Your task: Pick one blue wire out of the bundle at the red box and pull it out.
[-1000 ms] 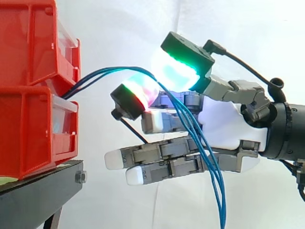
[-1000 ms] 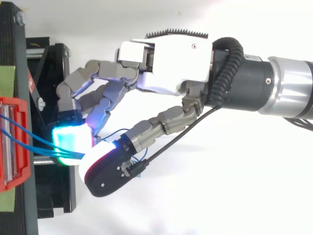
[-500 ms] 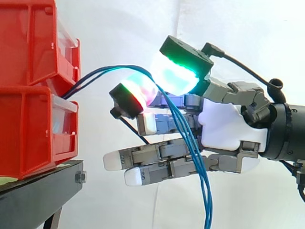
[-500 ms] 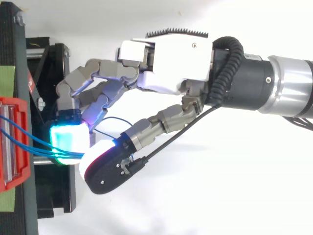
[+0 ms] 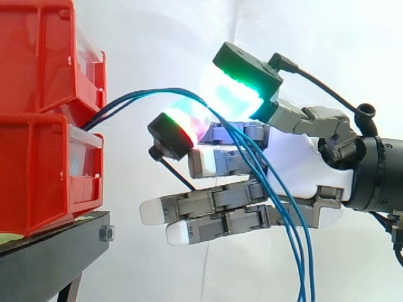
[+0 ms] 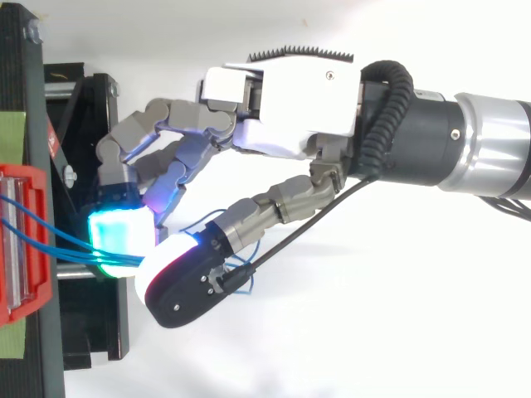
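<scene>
In the side view, the hand (image 5: 296, 160) is pinching the blue wires (image 5: 135, 99) between a green-glowing pad (image 5: 234, 95) and a red-green pad (image 5: 186, 121), while its other fingers are lying straight, pointing to 9 o'clock. The wires are arcing out of the red bins (image 5: 38, 138) at 9 o'clock and hanging past the palm toward 5 o'clock. The top view is showing the strands running separately from the bin front (image 6: 21, 249) into the pinch, and a small loop curling behind the thumb. How many strands are being clamped cannot be told. The black stand (image 5: 50, 258) is carrying the bins before the white curtain (image 5: 157, 38).
</scene>
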